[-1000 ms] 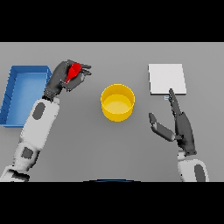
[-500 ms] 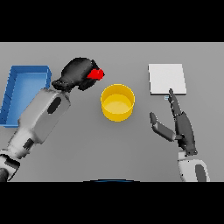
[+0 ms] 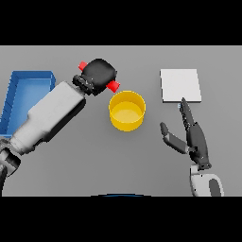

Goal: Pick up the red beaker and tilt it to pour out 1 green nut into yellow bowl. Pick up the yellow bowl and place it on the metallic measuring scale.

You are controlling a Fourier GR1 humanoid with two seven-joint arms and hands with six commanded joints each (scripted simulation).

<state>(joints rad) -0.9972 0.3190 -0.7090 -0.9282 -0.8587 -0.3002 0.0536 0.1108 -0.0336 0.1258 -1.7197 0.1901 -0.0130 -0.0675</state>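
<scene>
My left hand [image 3: 99,73] is shut on the red beaker [image 3: 112,85] and holds it tilted on its side just left of and above the yellow bowl [image 3: 126,110]. Red ends of the beaker show on both sides of the hand; its lower end points at the bowl's rim. No green nut shows. The yellow bowl stands at the table's middle. The metallic measuring scale [image 3: 180,85], a pale square plate, lies at the back right. My right hand [image 3: 191,137] is open, fingers straight, right of the bowl and in front of the scale.
A blue tray [image 3: 23,94] stands at the left edge of the grey table, partly behind my left forearm [image 3: 49,116].
My left hand has carried the red beaker right and towards the bowl, tipping it further over. The right hand has barely moved.
</scene>
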